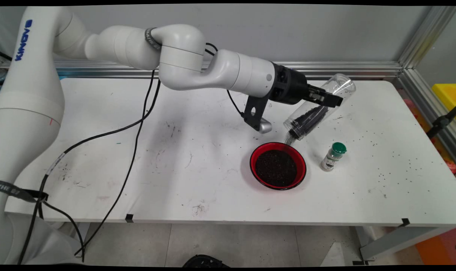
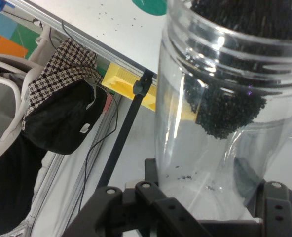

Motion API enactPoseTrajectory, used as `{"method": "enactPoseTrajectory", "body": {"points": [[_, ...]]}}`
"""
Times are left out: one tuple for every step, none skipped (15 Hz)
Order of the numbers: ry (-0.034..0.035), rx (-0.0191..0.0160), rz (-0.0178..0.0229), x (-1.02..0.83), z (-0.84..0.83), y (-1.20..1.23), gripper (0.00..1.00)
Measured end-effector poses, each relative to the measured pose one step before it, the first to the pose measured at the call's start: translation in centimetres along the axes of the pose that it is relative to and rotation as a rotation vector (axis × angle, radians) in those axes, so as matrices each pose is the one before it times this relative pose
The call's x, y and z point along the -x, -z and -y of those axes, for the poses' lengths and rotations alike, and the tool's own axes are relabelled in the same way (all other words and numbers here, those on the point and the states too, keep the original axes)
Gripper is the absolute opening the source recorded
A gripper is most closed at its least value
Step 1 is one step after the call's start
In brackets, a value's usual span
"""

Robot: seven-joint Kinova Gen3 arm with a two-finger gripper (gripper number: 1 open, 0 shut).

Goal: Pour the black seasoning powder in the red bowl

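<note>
My gripper (image 1: 327, 98) is shut on a clear plastic cup (image 1: 318, 107), held tilted with its mouth down and to the left. Black grains lie in the cup's lower part and spill from its mouth into a red bowl (image 1: 278, 165) directly below, which holds a dark heap of the same grains. In the hand view the clear cup (image 2: 220, 113) fills the right half, grains gathered toward its mouth at the top, with my gripper (image 2: 205, 207) clamped on its base.
A small spice jar with a green lid (image 1: 333, 156) stands just right of the bowl. Loose black grains are scattered over the table's right part (image 1: 397, 158). Black cables (image 1: 134, 128) hang from the arm across the left of the table. An aluminium rail (image 1: 348, 67) runs along the back.
</note>
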Motion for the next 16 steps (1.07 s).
{"method": "enactPoseTrajectory", "body": {"points": [[-0.00189, -0.0005, 0.00165, 0.02, 0.027, 0.004, 0.0], [-0.0021, -0.00053, 0.0017, 0.016, 0.036, 0.014, 0.0], [-0.00071, -0.00014, 0.00075, 0.011, 0.012, 0.007, 0.0], [-0.00124, 0.00043, 0.00226, 0.034, 0.015, 0.021, 0.0], [-0.00049, 0.00106, 0.00244, 0.041, 0.002, 0.016, 0.0], [0.00018, 0.00108, 0.00281, 0.049, 0.001, 0.023, 0.0], [0.00017, 0.00224, 0.00399, 0.073, -0.025, 0.037, 0.0], [0.00022, 0.00195, 0.00291, 0.056, -0.026, 0.023, 0.0], [0.00048, 0.00162, 0.00297, 0.055, -0.028, 0.028, 0.0], [0.00021, 0.00144, 0.00268, 0.048, -0.022, 0.022, 0.0], [0.00019, 0.00094, 0.00259, 0.048, -0.005, 0.017, 0.0], [0.00052, 0.00063, 0.0021, 0.036, 0.001, 0.013, 0.0], [0.00073, 0.00021, 0.00154, 0.023, 0.01, 0.016, 0.0], [0.00028, 0.00011, 0.00146, 0.017, 0.021, 0.028, 0.0], [0.00033, -0.00033, 0.0009, 0.007, 0.024, 0.024, 0.0], [0.00013, -0.00049, 0.0012, 0.015, 0.034, 0.034, 0.0]]}}
